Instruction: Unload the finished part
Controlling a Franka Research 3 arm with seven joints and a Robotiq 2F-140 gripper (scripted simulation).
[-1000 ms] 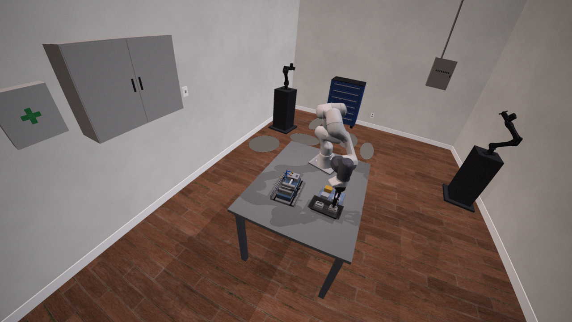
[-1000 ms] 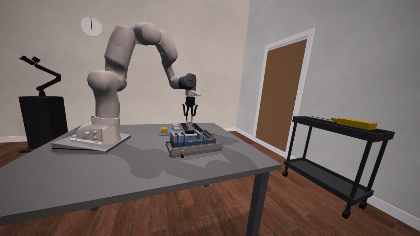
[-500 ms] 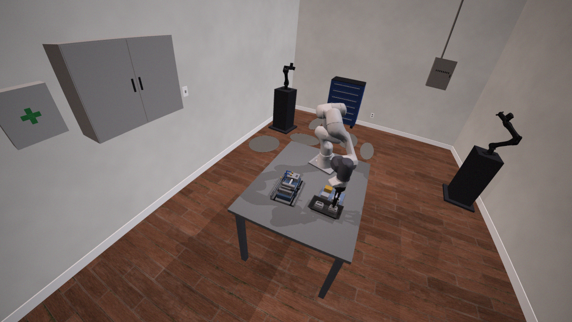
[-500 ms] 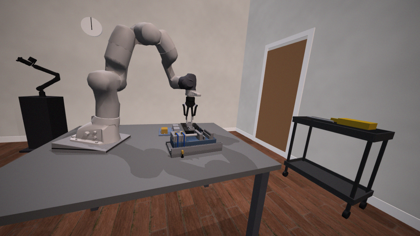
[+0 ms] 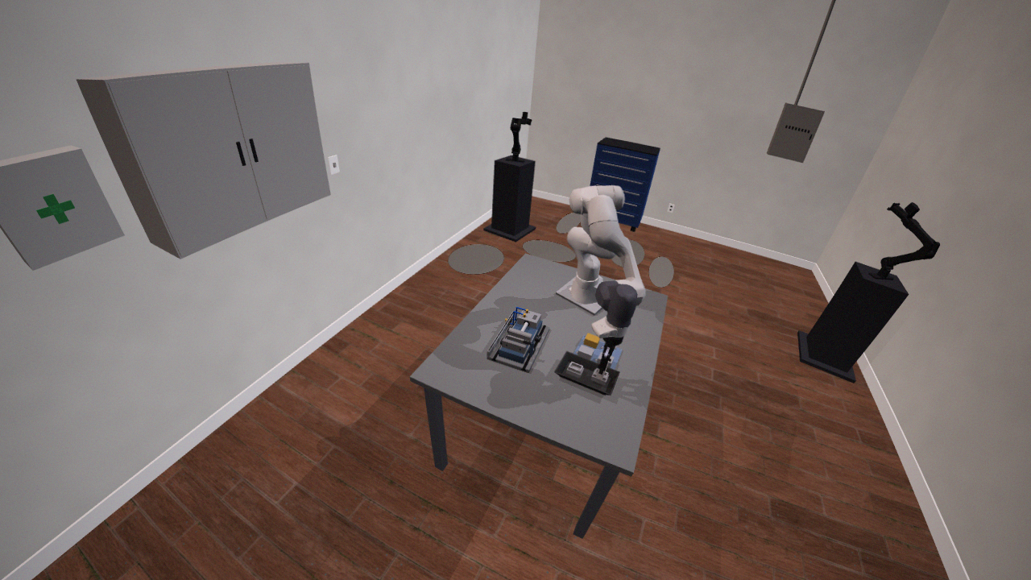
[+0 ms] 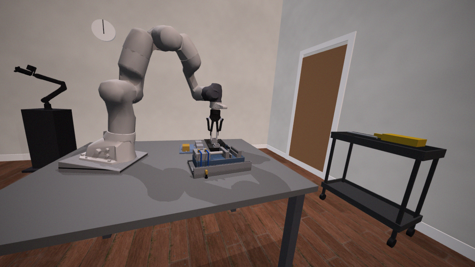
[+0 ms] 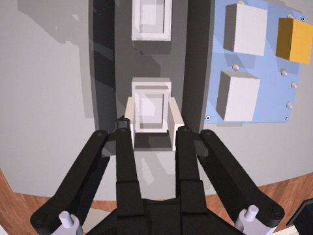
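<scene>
The part (image 7: 150,109), pocket up, is held clamped in the narrowly closed pincer (image 7: 150,132) just over the tray (image 7: 98,48) floor below, so lowering and release are judged next.

Black claw (image 7: 151,128), pale white part (image 7: 151,106) with grey pocket, dark grey tray (image 7: 104,48), light blue plate (image 7: 270,87), orange block (image 7: 295,41), grey table (image 7: 44,91).

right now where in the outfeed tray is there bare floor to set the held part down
Bare floor lies between the resting pocketed part and the held part, and in strips along both walls of the tray. The far end is taken. The gripper grips the part.
</scene>
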